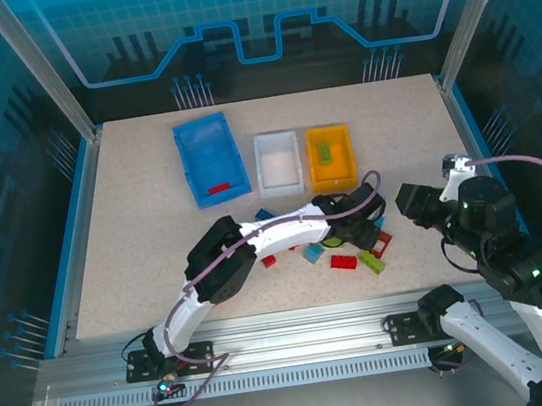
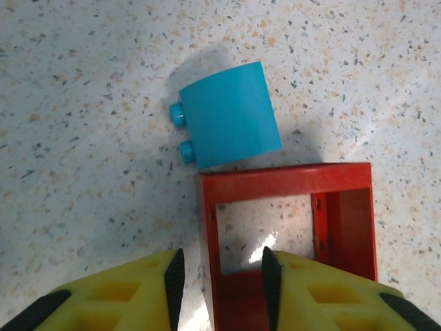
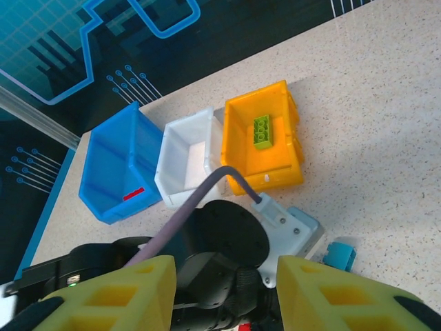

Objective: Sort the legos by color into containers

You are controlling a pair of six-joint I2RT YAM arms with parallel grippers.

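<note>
My left gripper (image 2: 222, 289) is low over the table with its fingers partly closed. They straddle the near left corner of a red frame-shaped lego (image 2: 282, 179), and bare table shows between the left pad and the red wall. A blue lego (image 2: 227, 124) lies just beyond it. The top view shows this gripper (image 1: 367, 240) in a pile of red (image 1: 343, 261), green (image 1: 371, 263) and blue (image 1: 313, 254) legos. My right gripper (image 3: 227, 296) hangs open and empty above the left wrist. The blue container (image 1: 193, 163) holds a red lego (image 1: 218, 187). The orange container (image 1: 349, 152) holds a green lego (image 3: 262, 131). The white container (image 1: 275, 138) stands between them.
The left arm (image 1: 255, 235) stretches across the middle of the table toward the pile. The right arm (image 1: 486, 223) stands at the right edge. A blue lego (image 1: 265, 213) lies just in front of the white container. Bare table lies on the left side (image 1: 135, 242).
</note>
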